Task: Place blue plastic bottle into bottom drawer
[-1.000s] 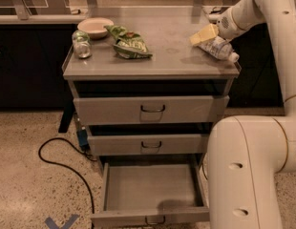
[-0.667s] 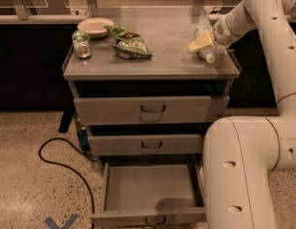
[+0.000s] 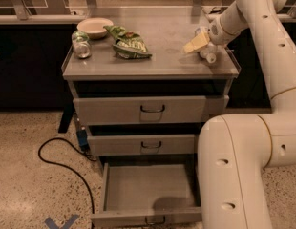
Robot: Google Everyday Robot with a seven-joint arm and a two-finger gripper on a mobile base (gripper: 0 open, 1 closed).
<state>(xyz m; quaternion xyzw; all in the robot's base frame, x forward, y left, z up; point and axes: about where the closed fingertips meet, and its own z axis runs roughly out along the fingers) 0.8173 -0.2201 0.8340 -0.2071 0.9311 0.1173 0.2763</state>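
Nearest, at the right front of the grey metal three-drawer cabinet (image 3: 153, 66): a thick white robot arm link (image 3: 234, 175), covering the cabinet's lower right corner. On the speckled floor off the cabinet's left front, a blue tape cross (image 3: 59, 222).

At the cabinet's foot, the bottom drawer (image 3: 138, 217), a wide shallow grey tray with a small dark wire handle, standing well open, right end hidden behind the arm link. Left of the cabinet, a black cable (image 3: 52, 159) looping over the floor toward a small blue object (image 3: 82, 140) at the cabinet's lower left side.

Above the open tray, the grey middle drawer (image 3: 119, 146) and the grey top drawer (image 3: 110, 111), each with a dark wire handle.

On the cabinet's top, left side: a small shiny can with a green top (image 3: 81, 46), upright. Toward the middle, a crumpled green snack bag (image 3: 130, 44).

Near the top's right edge: the blue plastic bottle (image 3: 208, 54), clear pale plastic with a white cap, on its side, cap toward the cabinet's front, well apart from the bottom drawer. Resting on the top or just lifted: cannot tell. Touching it from above, the pale yellow two-finger gripper (image 3: 199, 43); clamped or loose, cannot tell.

At the top's left rear, behind the can, a shallow white bowl (image 3: 94, 26). Over the cabinet's right rear corner, the slimmer white forearm (image 3: 243, 8), slanting down to the gripper.
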